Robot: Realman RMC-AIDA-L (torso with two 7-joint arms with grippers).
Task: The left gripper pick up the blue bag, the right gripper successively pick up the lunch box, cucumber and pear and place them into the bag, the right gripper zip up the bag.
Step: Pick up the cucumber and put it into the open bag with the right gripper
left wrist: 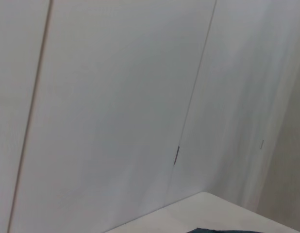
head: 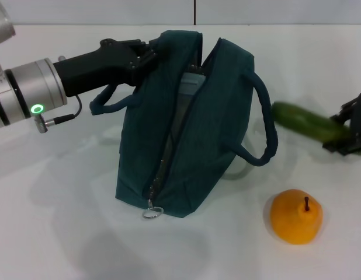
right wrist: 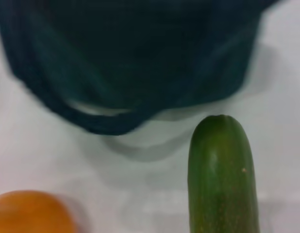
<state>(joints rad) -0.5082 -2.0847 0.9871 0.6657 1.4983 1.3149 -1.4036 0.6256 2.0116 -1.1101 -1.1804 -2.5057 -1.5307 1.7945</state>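
**Cucumber step underway, pear left for after**

Looks like step 2 of the loading. Left gripper (head: 146,58) clamped on the top edge of the blue bag (head: 192,128), propping the mouth open w/ zipper undone. Something pale and boxy just visible inside the opening, prob the lunch box (head: 191,81), can't confirm tho. Right gripper (head: 349,135) closed around the far end of the cucumber (head: 306,123), which pokes out from the fingers toward the bag; free tip just short of the bag's near handle. Pear (head: 296,216) sitting on the table (head: 63,233) below the cucumber, apart from gripper & bag.

Next, imo: carry cucumber up over the rim, line up lengthwise w/ the zipper slot, lower in w/o snagging the handle loop. Then pear, then zip.
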